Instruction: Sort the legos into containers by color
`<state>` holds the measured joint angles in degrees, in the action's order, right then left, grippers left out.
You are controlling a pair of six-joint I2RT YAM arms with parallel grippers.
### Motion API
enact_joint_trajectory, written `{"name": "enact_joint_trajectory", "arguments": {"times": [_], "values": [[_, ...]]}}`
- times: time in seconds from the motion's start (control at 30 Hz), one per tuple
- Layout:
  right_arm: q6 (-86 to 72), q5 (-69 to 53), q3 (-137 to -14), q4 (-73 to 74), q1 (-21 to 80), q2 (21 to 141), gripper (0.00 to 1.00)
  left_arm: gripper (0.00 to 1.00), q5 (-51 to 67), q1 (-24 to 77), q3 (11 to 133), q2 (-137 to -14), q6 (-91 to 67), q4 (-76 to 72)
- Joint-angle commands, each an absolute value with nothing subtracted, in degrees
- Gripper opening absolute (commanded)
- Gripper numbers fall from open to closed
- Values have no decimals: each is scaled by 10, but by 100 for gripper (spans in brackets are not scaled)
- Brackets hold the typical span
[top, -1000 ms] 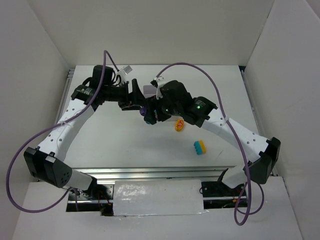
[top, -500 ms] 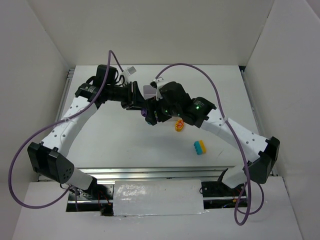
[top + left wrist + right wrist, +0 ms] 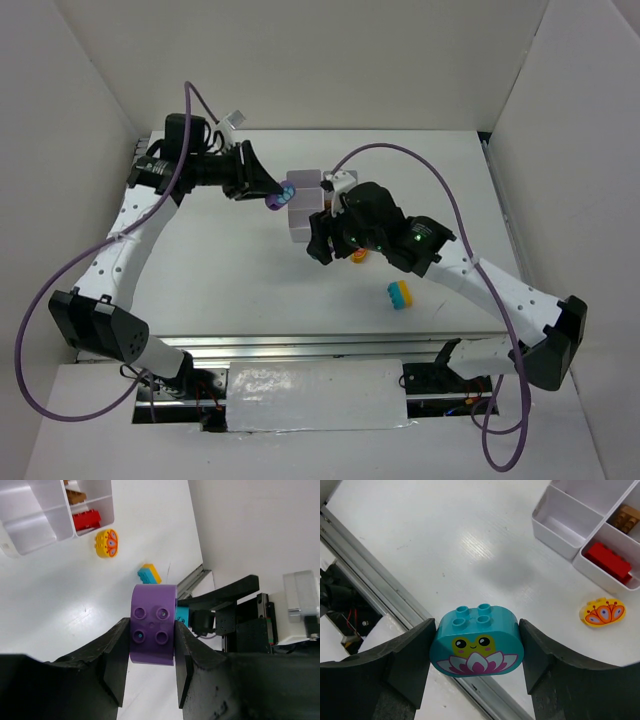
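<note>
Left end effector [image 3: 152,642] status: clenched on a purple brick [image 3: 152,625]. One finger presses against each side wall, and the four-stud face is turned toward the wrist camera. A teal piece [image 3: 181,615] shows at the brick's right edge. It is not joined to the purple brick, but held by the right end effector. In the top view this end effector hangs above the tabletop [image 3: 220,260], just left of the containers [image 3: 303,205], with the brick clear of the surface.

Right end effector [image 3: 476,630] status: clenched on a teal brick [image 3: 476,647] printed with a smiling face and a pink-and-white flower. The fingers contact both rounded ends, and the four studs face away from the wrist. The brick is held above the tabletop on the near side of the containers.

Container contents:
- A red brick [image 3: 608,561] lies in a compartment at one end of the white block.
- A brown brick [image 3: 626,522] lies in the compartment next to it.

Loose items on the tabletop:
- A yellow brick [image 3: 602,612] with an orange printed pattern lies just beside the wall of the red brick's compartment, not touching it.
- A blue-and-yellow brick [image 3: 400,295] lies nearer the arm bases, well apart from the containers.
</note>
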<state>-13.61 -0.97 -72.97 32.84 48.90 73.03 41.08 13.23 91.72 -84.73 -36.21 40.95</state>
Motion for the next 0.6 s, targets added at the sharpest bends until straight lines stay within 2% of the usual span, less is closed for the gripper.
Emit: {"name": "enact_joint_trajectory", "arguments": {"times": [0.0,0.13,0.23,0.33,0.5,0.57], "values": [[-123,-19,-716,320,483,697,0,0,416,127,948,-864,-353,390],[-151,20,-701,334,463,682,0,0,366,127,967,-877,-347,391],[-194,61,-692,354,443,664,0,0,266,128,951,-886,-352,344],[-231,101,-690,383,429,632,0,0,163,151,989,-925,-308,327],[-236,91,-687,411,425,585,1,0,24,219,1001,-956,-76,246],[-237,85,-691,424,425,570,1,0,10,221,983,-958,-16,209]]}}
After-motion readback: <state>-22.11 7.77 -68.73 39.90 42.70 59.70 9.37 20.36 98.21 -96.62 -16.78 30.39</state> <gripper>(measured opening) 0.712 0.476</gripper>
